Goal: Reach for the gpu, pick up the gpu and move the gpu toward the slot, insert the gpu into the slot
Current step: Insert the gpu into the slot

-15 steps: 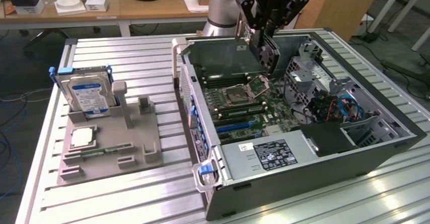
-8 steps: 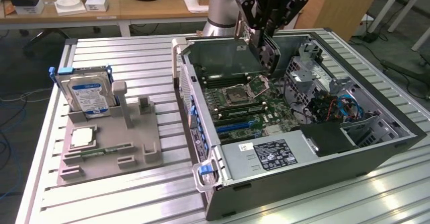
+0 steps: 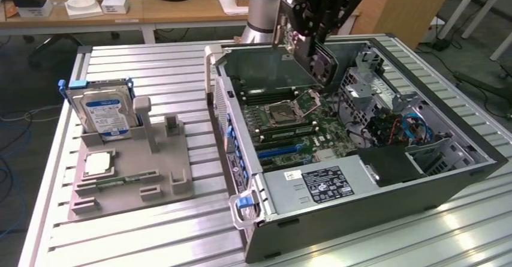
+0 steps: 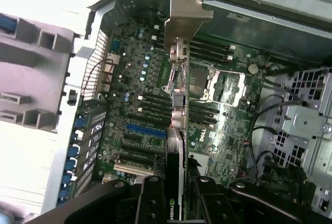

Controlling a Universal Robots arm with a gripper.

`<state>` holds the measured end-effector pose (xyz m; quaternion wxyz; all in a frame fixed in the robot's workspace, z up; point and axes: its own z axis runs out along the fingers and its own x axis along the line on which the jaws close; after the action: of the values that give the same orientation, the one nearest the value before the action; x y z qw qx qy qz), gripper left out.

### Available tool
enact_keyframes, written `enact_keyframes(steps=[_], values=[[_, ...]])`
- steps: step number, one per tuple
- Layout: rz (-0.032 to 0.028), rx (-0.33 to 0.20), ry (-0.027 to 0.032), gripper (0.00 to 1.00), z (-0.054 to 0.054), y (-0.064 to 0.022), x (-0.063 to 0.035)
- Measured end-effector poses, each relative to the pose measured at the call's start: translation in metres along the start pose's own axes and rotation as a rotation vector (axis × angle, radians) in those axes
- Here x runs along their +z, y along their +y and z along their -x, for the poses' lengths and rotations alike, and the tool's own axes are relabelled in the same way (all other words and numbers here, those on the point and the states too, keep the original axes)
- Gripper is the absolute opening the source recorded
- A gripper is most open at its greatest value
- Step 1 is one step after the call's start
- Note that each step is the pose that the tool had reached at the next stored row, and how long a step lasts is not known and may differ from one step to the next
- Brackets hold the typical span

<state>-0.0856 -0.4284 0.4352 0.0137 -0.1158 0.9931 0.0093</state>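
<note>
Now gripper [image 4: 176, 195] clamped on gpu [image 4: 175, 154], NVIDIA label readable, above motherboard [image 4: 132, 105].

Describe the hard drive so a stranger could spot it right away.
On the table, a grey holder lies at the exterior view's left of the case. The hard drive stands upright at its far end: silver, blue-labelled, unlike the flat chip and memory stick nearby.

Soft, even room light comes from above in the exterior view, with white glare streaks on the table [image 3: 452, 228] slats at its lower right. From my wrist the table blows out white; my gripper [image 4: 175, 195], dark and blurred near the lens, clamps the gpu [image 4: 176, 105].
</note>
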Motion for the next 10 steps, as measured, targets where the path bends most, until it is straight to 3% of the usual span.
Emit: enact_keyframes(steps=[10], values=[[0.0051, -0.174, 0.0027, 0.26, 0.0, 0.0, 0.0003]])
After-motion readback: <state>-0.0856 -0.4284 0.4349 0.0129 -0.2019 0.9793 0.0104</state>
